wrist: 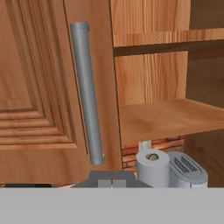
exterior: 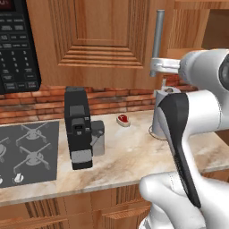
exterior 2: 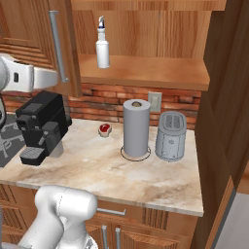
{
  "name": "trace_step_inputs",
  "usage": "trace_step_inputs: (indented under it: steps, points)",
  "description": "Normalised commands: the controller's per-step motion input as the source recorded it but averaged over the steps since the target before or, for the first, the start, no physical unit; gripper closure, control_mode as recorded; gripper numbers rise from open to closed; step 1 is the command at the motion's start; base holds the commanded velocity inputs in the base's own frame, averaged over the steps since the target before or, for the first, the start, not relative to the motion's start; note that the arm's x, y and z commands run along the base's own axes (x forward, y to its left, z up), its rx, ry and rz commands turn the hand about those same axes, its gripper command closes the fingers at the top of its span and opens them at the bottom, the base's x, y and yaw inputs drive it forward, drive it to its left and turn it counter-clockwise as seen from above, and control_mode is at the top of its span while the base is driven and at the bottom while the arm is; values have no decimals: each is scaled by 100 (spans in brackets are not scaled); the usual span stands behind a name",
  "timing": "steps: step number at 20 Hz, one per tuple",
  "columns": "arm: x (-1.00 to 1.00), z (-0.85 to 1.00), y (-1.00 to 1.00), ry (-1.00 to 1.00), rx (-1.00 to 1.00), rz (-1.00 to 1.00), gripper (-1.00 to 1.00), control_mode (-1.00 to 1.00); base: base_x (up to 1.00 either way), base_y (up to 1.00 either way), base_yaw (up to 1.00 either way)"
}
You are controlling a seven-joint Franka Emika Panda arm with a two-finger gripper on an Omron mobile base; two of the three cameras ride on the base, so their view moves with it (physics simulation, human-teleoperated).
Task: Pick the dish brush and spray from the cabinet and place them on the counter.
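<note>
The spray bottle is not on the beige marbled stone worktop (exterior 2: 146,170) yet. The slim white spray bottle with a blue trigger (exterior 2: 102,47) stands on the wooden cabinet shelf (exterior 2: 146,73), upper middle of the right base view. The dish brush can't be made out. The jaws of the gripper (wrist: 111,181), pressed together and empty, sit by the grey bar handle (wrist: 87,92). Both picks remain.
</note>
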Motion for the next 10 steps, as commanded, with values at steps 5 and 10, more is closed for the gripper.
trace_step_inputs:
  steps: [5,10]
  points:
    - [-9,27,-30,-1,6,0,100,-100,0,0,0]
    - [-4,16,-33,-6,6,5,100,-100,0,0,0]
